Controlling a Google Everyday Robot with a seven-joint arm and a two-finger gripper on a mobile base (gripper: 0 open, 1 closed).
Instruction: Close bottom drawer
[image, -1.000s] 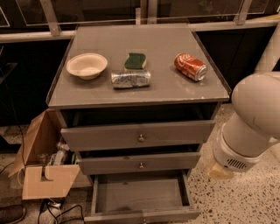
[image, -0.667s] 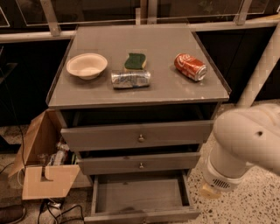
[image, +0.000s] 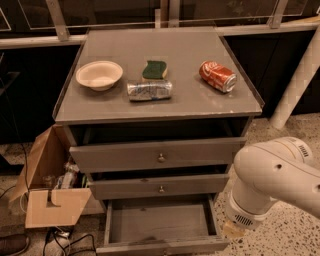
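Observation:
The bottom drawer (image: 160, 225) of the grey cabinet (image: 160, 120) stands pulled far out, its empty wooden inside showing; its front runs along the frame's lower edge and the knob is barely in view. The middle drawer (image: 161, 188) and top drawer (image: 160, 156) each stick out a little, brass knobs showing. My white arm (image: 272, 182) fills the lower right, beside the open drawer's right side. The gripper itself is in view at the arm's lower end.
On the cabinet top lie a white bowl (image: 99, 75), a green sponge (image: 154, 69), a crushed silver can (image: 149, 90) and a red soda can (image: 217, 76). An open cardboard box (image: 47, 195) with clutter stands at the cabinet's left. A white pole (image: 297, 80) leans at the right.
My arm has dropped lower and swung left toward the cabinet's lower right corner. The view has not shifted. The drawers have not moved.

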